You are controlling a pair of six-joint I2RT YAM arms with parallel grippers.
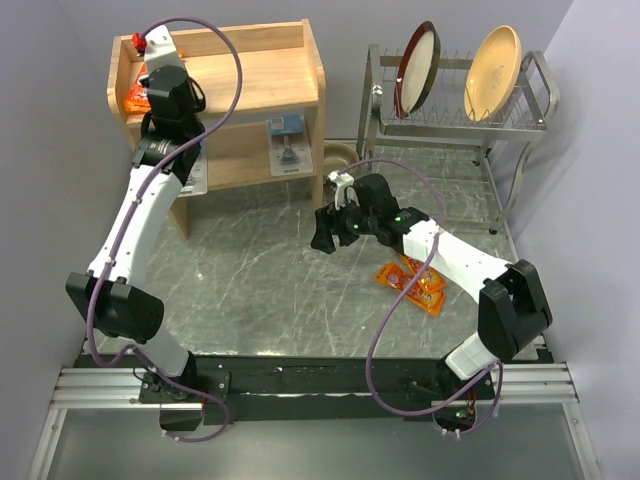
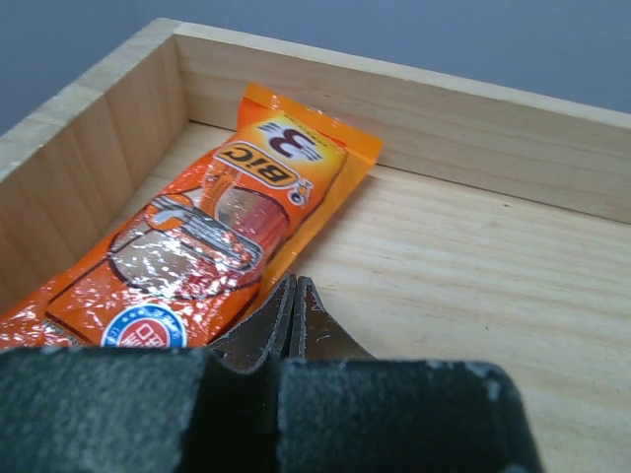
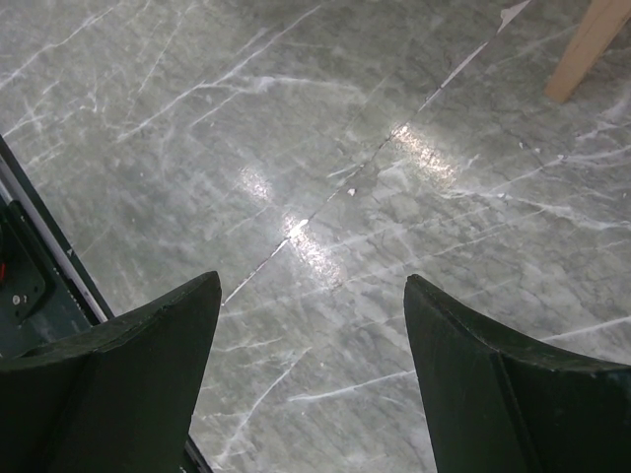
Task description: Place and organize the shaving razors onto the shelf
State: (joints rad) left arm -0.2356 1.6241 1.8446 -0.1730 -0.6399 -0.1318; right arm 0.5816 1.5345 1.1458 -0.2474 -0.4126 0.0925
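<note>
Our left gripper [image 2: 293,299], clenched on nothing, sits just beside the orange pack [image 2: 222,232] lying along the shelf [image 2: 414,118] wall, we think to leave room, while our right gripper [image 3: 311,286] hangs open near the loose packs [image 1: 412,284] on the table [image 1: 270,285].

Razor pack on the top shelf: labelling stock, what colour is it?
The razor pack is glossy orange, clearest in left wrist view.

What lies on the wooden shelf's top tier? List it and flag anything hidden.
One orange razor pack lies flat along the side panel of the shelf, with the shut left claw beside it. The pack's near end is hidden behind the claw's body.
</note>
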